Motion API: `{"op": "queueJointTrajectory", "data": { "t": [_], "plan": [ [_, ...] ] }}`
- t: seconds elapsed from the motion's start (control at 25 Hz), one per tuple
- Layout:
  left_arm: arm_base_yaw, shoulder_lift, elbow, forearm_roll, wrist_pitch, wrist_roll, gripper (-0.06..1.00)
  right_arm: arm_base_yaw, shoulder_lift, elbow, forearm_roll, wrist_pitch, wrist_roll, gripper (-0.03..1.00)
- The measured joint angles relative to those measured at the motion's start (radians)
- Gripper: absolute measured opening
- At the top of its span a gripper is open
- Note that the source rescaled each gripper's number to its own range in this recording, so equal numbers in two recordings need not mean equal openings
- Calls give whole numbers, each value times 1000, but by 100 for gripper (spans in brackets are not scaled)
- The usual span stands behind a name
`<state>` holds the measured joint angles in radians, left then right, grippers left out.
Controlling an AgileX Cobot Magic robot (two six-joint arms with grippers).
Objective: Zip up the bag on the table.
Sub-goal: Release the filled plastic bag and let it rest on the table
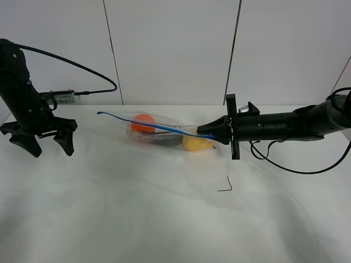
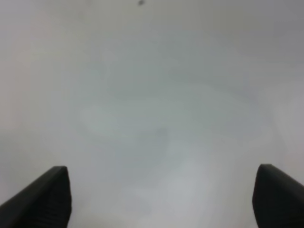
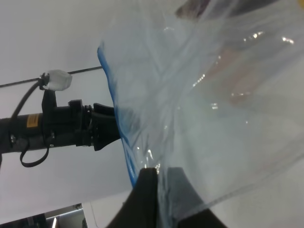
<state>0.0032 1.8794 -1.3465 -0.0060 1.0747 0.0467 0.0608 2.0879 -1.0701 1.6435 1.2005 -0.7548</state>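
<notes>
Two black arms reach over the white table (image 1: 137,213), one from each side. On the left, the left gripper (image 1: 46,143) hangs well above the tabletop with its fingers (image 1: 64,141) spread wide apart and nothing between them. It is well away from the bag. The left wrist view is blurry: it shows only bare table and two dark fingertips (image 2: 45,199) at the edges, both cut off by the frame.

Near the middle, toward the back of the table, lies the bag (image 1: 164,133), clear and crinkly. A blue zipper strip (image 1: 148,125) runs along its upper edge. Through the plastic an orange round thing (image 1: 143,121) shows at the left end, a yellow thing (image 1: 195,143) at the right end, and something dark (image 1: 164,141) between them that is hard to make out.

On the right, the right gripper (image 1: 211,136) lies almost flat, pointing left, and its fingers are pinched together on the right end of the zipper strip. In the right wrist view the dark fingers (image 3: 147,199) clamp the plastic close to the blue edge, and the bag (image 3: 204,104) fills most of the picture, so what is inside is only a blur. In front of the right arm a small black bent mark (image 1: 226,186) sits on the table.
</notes>
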Motion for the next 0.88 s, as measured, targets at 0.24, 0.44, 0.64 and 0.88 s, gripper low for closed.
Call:
{"op": "queueJointTrajectory", "data": {
  "t": [0.24, 0.44, 0.64, 0.88],
  "plan": [
    [16, 0, 0, 6, 32, -2, 100, 0, 0, 0, -10, 0, 0, 0],
    [37, 0, 0, 6, 76, -7, 100, 0, 0, 0, -11, 0, 0, 0],
    [37, -45, 23, 6, 110, -16, 100, 0, 0, 0, -11, 0, 0, 0],
    [37, -258, 151, 11, 110, -24, 100, 0, 0, 0, -11, 0, 0, 0]
  ]
}}
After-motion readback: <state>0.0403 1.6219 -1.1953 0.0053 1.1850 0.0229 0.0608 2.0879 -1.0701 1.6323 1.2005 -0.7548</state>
